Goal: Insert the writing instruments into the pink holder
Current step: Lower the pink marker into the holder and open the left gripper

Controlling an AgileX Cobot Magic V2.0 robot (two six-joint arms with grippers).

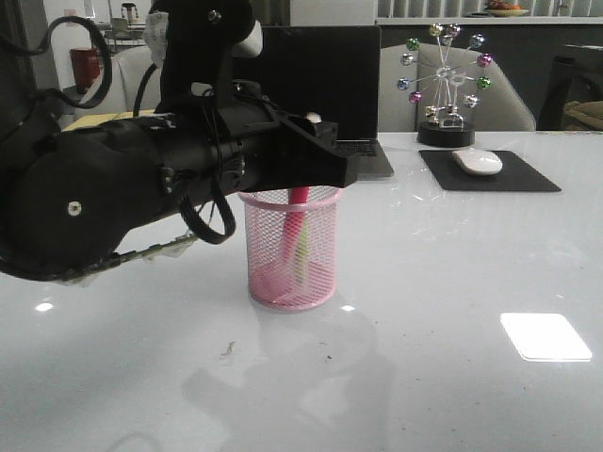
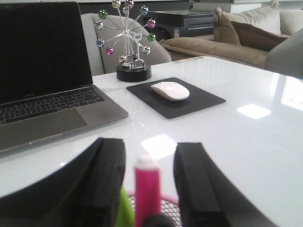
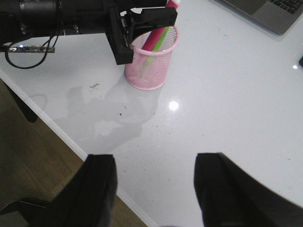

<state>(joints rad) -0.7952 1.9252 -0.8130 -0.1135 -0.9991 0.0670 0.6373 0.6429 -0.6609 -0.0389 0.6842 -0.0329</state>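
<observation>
The pink holder (image 1: 290, 252) stands upright mid-table, seen also in the right wrist view (image 3: 150, 66). Both writing instruments lean inside it: the pink-magenta marker (image 1: 298, 215) with its pale cap sticking above the rim, and the lime green marker (image 1: 301, 256) beside it. My left gripper (image 1: 318, 168) hovers right over the holder's rim. In the left wrist view the pink-magenta marker (image 2: 147, 189) rises between the left gripper's (image 2: 150, 144) fingers with a gap on each side, so it is open. The green marker (image 2: 126, 213) shows by one finger. My right gripper (image 3: 154, 163) is open and empty above the table's near edge.
A laptop (image 1: 330, 94) stands behind the holder. A white mouse (image 1: 477, 161) lies on a black pad (image 1: 490, 173) at the back right, with a ferris-wheel ornament (image 1: 447, 87) behind it. The table's front edge (image 3: 71, 137) drops to a wooden floor.
</observation>
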